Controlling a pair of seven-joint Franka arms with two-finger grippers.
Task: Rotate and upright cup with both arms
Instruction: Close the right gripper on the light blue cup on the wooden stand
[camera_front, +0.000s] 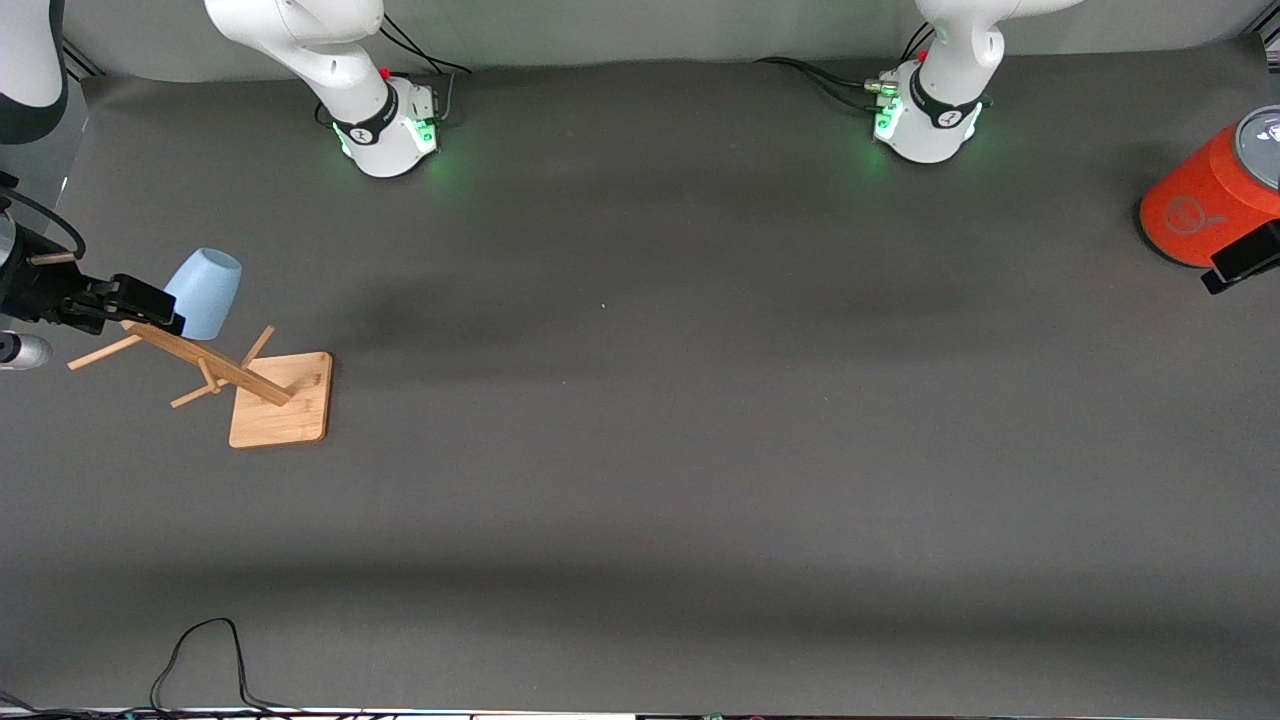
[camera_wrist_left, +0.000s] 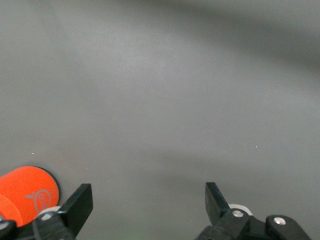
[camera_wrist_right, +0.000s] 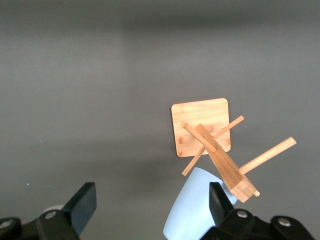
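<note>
The pale-blue cup (camera_front: 205, 292) hangs tilted on a peg of the wooden rack (camera_front: 281, 398), at the right arm's end of the table. My right gripper (camera_front: 152, 308) is open beside the cup, at the top of the rack's post. In the right wrist view the cup (camera_wrist_right: 192, 212) lies between the open jaws, close against one finger (camera_wrist_right: 218, 202), and my right gripper (camera_wrist_right: 150, 205) holds nothing. My left gripper (camera_front: 1240, 258) is at the left arm's end of the table, by the orange cylinder. In its wrist view my left gripper (camera_wrist_left: 148, 202) is open and empty over bare mat.
The big orange cylinder with a grey top (camera_front: 1210, 195) stands at the left arm's end of the table; it also shows in the left wrist view (camera_wrist_left: 25, 192). A dark grey mat (camera_front: 640, 450) covers the table. A black cable (camera_front: 205, 660) lies near the front edge.
</note>
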